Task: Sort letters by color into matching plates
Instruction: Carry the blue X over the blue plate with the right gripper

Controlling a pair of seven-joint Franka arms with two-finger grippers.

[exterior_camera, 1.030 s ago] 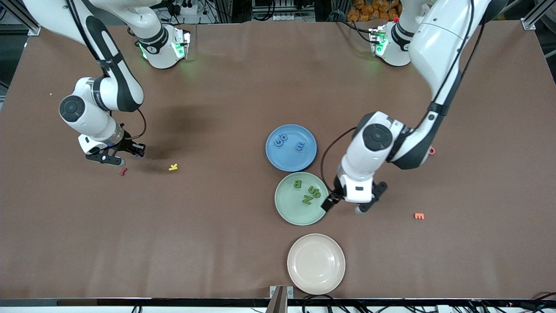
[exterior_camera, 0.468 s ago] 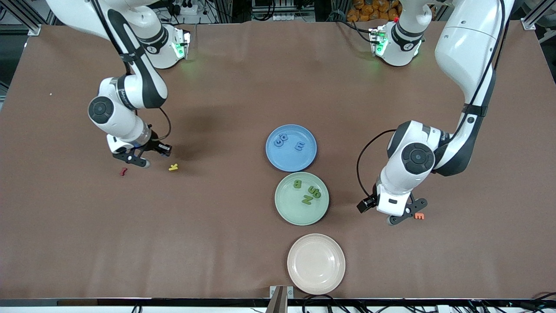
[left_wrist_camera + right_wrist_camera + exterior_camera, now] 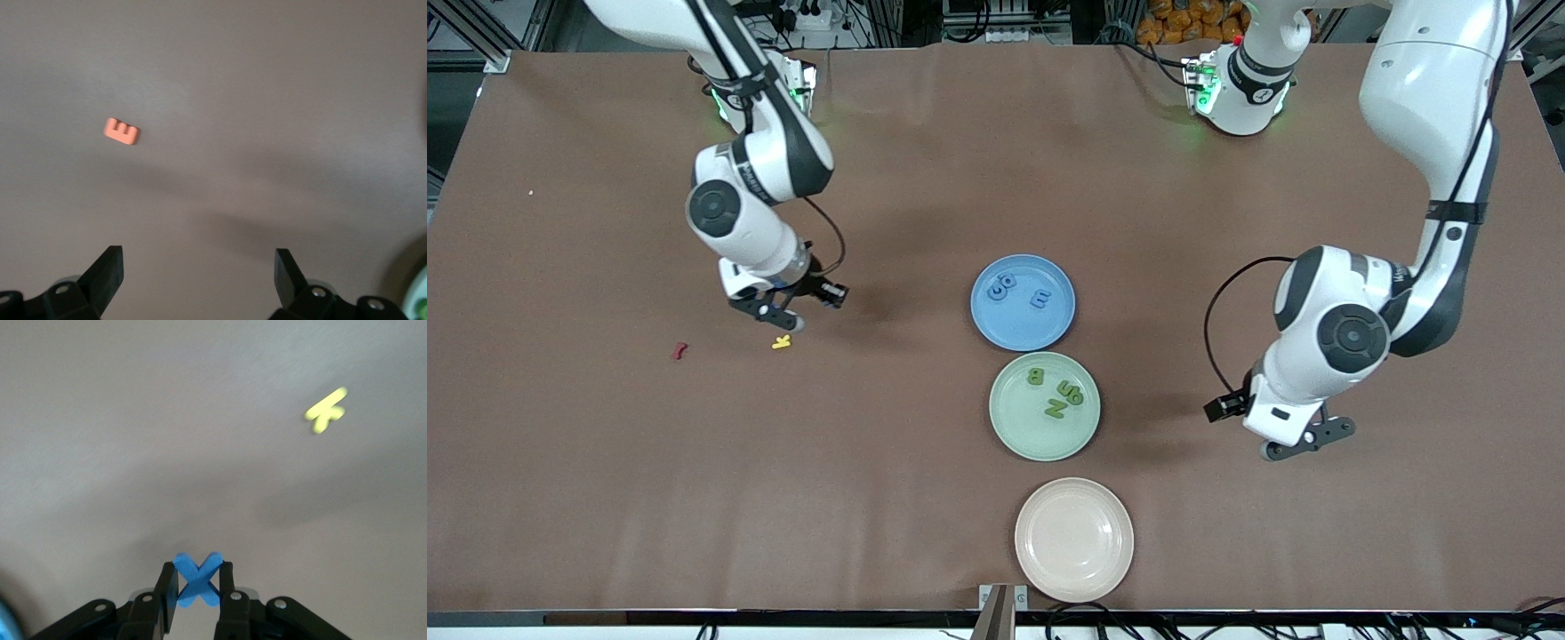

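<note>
Brown tabletop (image 3: 925,498): my right gripper (image 3: 195,590) has swung toward the blue plate (image 3: 1023,302), jaws pinching the blue X (image 3: 197,579); left gripper (image 3: 199,277) has backed off, jaws wide, empty.

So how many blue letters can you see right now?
4: three lie in the blue plate, and a blue X is pinched in the right gripper. More may be hidden.

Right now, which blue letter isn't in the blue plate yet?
The blue X, pinched in the right claw above bare table near the yellow K. The other blue letters lie in the blue plate.
</note>
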